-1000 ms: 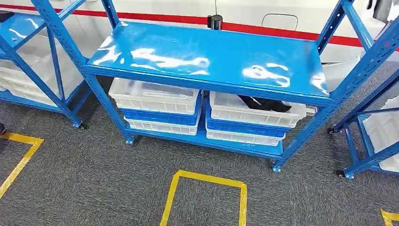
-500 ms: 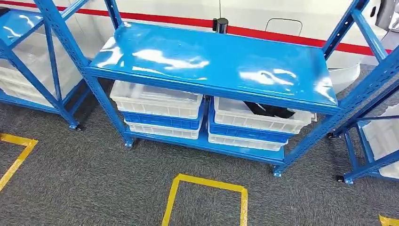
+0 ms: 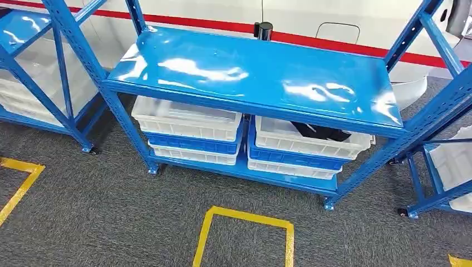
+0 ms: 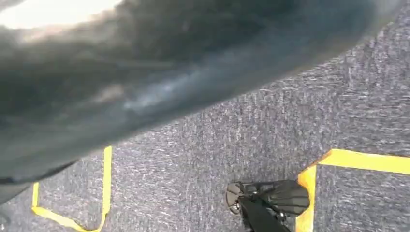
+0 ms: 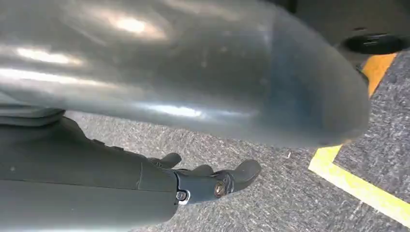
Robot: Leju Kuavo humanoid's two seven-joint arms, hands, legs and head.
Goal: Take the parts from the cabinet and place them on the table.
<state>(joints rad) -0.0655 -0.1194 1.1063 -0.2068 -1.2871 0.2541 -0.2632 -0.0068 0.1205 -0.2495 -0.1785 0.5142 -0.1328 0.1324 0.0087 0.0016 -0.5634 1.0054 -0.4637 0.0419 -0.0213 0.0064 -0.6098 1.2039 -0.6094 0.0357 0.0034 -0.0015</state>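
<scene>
Blue cabinet point(image 3: 250, 72), frame centre: black part point(image 3: 323, 132) lay in lower-right white bin point(image 3: 311, 146). Right hand point(image 5: 212, 181) empty, fingers extended. Left hand's fingers: cannot tell.

- The head view is evenly and brightly lit from overhead; white glare patches are thrown across the glossy blue metal shelf top point(image 3: 250, 75).
- A soft shadow is cast beneath that shelf onto the stacked white plastic crates point(image 3: 186, 119).
- The grey carpet floor point(image 3: 111, 222) is rendered sharp, with slight bending of straight lines at the edges.
- Both wrist views are dimmer; close surfaces are blurred and out of focus, with smeared highlights in the right one.
</scene>
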